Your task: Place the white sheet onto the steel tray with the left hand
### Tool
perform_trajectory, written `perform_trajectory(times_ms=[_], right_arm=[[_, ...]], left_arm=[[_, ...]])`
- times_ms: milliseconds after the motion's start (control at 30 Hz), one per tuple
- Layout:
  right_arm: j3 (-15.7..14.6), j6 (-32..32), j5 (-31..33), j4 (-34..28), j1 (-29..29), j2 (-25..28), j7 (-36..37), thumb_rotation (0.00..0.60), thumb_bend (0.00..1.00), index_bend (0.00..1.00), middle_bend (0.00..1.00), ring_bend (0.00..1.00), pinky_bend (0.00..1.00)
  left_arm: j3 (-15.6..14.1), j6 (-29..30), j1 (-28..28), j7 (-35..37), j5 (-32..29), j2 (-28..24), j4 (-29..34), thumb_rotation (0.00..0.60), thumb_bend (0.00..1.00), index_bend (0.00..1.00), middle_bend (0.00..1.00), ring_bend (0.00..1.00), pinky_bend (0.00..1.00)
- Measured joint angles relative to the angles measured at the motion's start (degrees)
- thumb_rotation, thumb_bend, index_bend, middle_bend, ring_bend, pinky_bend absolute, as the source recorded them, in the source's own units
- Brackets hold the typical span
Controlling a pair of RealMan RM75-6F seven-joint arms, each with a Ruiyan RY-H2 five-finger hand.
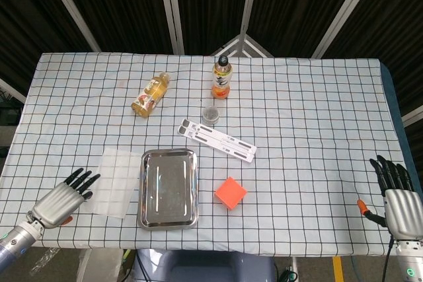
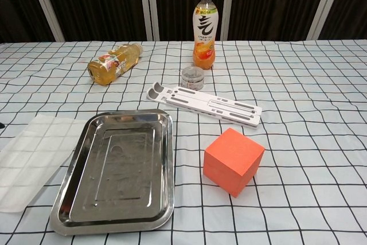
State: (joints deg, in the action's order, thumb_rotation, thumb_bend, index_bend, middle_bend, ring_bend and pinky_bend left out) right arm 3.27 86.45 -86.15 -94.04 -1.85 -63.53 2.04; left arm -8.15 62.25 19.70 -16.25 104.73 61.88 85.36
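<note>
The white translucent sheet (image 1: 114, 182) (image 2: 30, 157) lies flat on the checked cloth, just left of the steel tray (image 1: 168, 188) (image 2: 117, 169). The tray holds nothing. My left hand (image 1: 63, 197) hovers at the table's near left corner, fingers spread and pointing toward the sheet, a short way from its left edge, holding nothing. My right hand (image 1: 398, 199) hovers at the near right corner, fingers apart and empty. The chest view shows neither hand clearly.
An orange cube (image 1: 230, 192) (image 2: 233, 160) sits right of the tray. Behind it lies a white slotted stand (image 1: 217, 140) (image 2: 205, 104), a small jar (image 1: 211, 114), an upright orange drink bottle (image 1: 221, 77) and a lying yellow bottle (image 1: 151, 94).
</note>
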Motion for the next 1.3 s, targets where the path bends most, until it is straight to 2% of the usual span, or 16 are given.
perform_trajectory(times_ms=[433, 867, 1067, 1300], right_arm=[[-0.04, -0.07, -0.03, -0.15, 0.03, 0.13, 0.39, 0.600, 0.33, 0.00, 0.00, 0.00, 0.00], [-0.02, -0.09, 0.04, -0.24, 0.06, 0.13, 0.49, 0.600, 0.32, 0.00, 0.00, 0.00, 0.00], [0.01, -0.07, 0.11, -0.31, 0.10, 0.16, 0.58, 0.600, 0.32, 0.00, 0.00, 0.00, 0.00], [0.00, -0.02, 0.05, -0.33, 0.14, 0.25, 0.86, 0.600, 0.32, 0.00, 0.00, 0.00, 0.00]], left_arm=[[-0.50, -1.69, 2.38, -1.53, 1.03, 4.25, -4.89, 0.600, 0.16, 0.40, 0.00, 0.00, 0.00], [-0.42, -3.73, 4.18, -0.70, -0.99, 6.66, -6.16, 0.600, 0.16, 0.41, 0.00, 0.00, 0.00], [-0.18, -4.93, 5.27, -0.63, -1.78, 7.96, -6.43, 0.600, 0.22, 0.43, 0.00, 0.00, 0.00], [-0.56, -5.79, 5.88, -0.68, -2.44, 8.76, -5.71, 0.600, 0.39, 0.52, 0.00, 0.00, 0.00]])
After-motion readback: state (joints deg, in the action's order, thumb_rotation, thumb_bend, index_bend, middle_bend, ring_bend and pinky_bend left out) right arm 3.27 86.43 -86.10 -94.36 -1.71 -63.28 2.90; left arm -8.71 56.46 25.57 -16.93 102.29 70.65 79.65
